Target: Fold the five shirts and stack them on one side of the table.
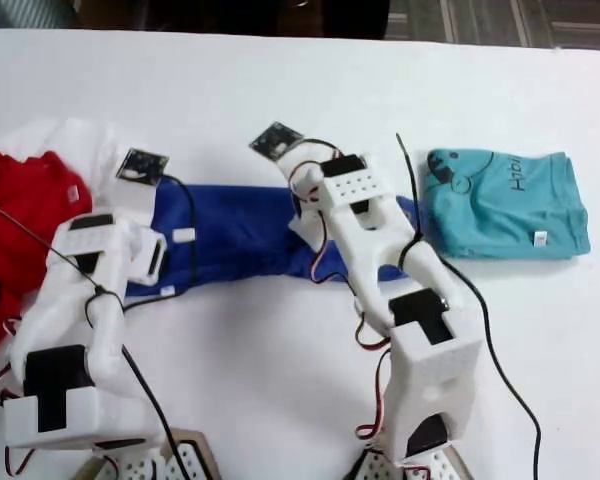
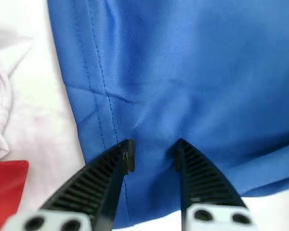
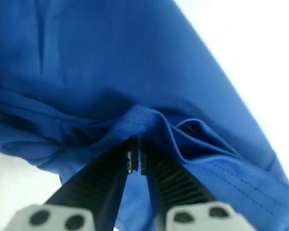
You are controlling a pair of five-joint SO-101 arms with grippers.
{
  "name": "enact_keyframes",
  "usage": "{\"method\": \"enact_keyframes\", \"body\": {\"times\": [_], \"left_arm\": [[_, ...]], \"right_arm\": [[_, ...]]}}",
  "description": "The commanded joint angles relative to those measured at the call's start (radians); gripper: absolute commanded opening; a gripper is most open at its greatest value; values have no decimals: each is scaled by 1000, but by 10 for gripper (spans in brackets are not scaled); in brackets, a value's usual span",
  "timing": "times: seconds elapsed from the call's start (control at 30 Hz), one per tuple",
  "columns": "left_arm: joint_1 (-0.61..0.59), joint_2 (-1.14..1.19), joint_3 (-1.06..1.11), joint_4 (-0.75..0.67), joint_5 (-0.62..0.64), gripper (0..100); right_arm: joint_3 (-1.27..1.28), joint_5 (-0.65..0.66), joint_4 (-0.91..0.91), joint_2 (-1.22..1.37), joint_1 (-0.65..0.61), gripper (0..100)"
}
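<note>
Fabric of the blue shirt [image 2: 192, 72] is pinched in the right gripper [image 3: 135, 156]; the left gripper [image 2: 151, 154] sits spread over the hem. Left should close before lifting.

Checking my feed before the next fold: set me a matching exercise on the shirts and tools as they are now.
Things: 1 teal shirt; 2 red shirt; 3 left tool; 4 right tool.
States: A open over the blue shirt; B shut on a fold of the blue shirt; C folded, at the right of the table; D bunched at the table's left edge.
Pairs: 1-C; 2-D; 3-A; 4-B.
</note>
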Motion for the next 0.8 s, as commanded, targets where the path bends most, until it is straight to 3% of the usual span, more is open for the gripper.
{"method": "enact_keyframes", "body": {"times": [0.0, 0.23, 0.33, 0.57, 0.77], "left_arm": [[-5, 3, -15, -8, 0, 164], [-5, 3, -13, -8, 0, 164], [-5, 3, -13, -8, 0, 164], [-5, 3, -13, -8, 0, 164], [-5, 3, -13, -8, 0, 164]], "right_arm": [[-123, -6, 65, -7, -4, 20], [-348, -6, 397, -7, 50, 20], [-354, -6, 446, -7, 101, 21], [-221, 3, 414, -62, 236, 21], [66, 83, 231, -116, 314, 21]]}}
